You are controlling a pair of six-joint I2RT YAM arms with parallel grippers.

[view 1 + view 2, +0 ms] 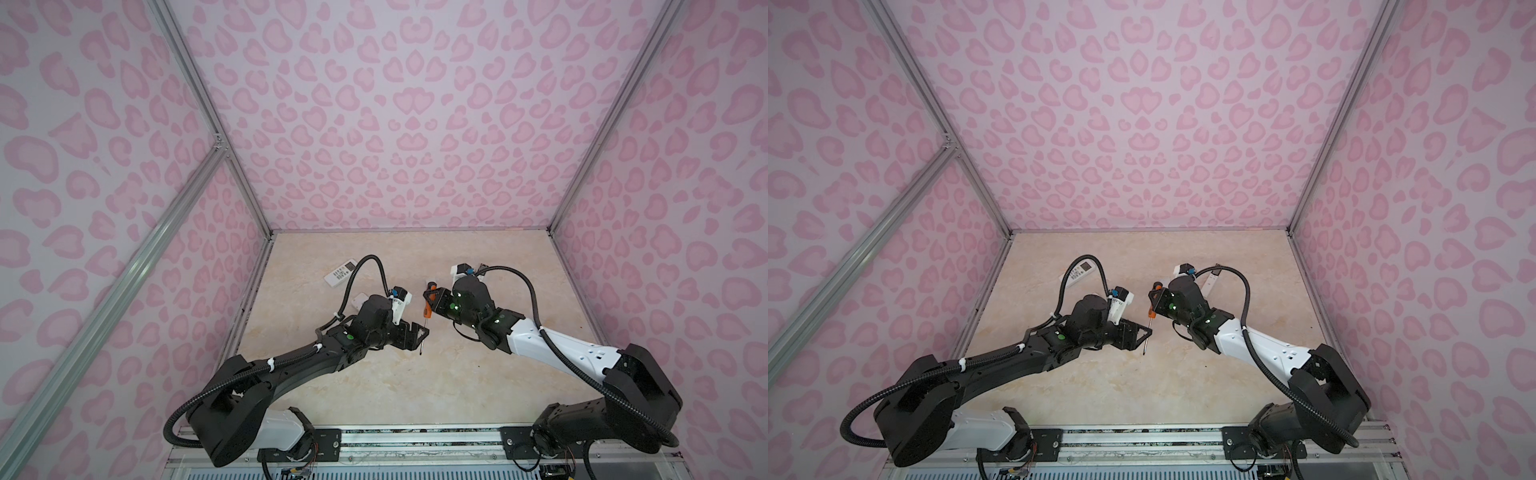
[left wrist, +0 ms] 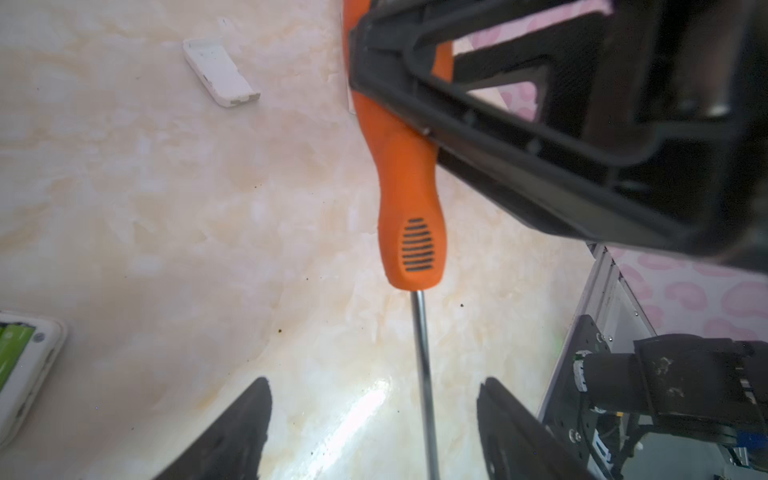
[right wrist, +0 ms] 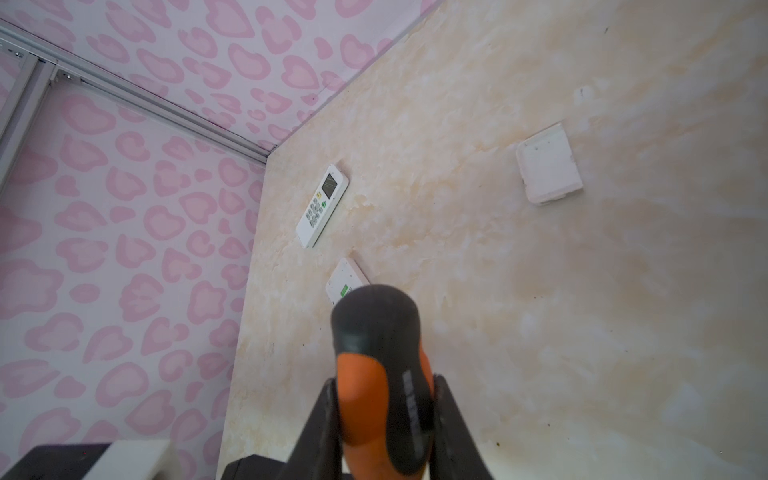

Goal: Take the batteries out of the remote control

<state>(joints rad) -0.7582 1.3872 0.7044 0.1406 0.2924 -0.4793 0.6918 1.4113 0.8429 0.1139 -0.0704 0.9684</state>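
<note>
Pink heart-patterned walls box in a beige marbled tabletop. The right gripper is clamped on the orange handle of a screwdriver, whose steel shaft points toward the near edge. The left gripper has its jaws apart, one on each side of that shaft — neither touching it. To its left lies the opened remote control, with lime-green batteries in their bay. A white cover lies well apart from it; another remote sits face up, far left.
</note>
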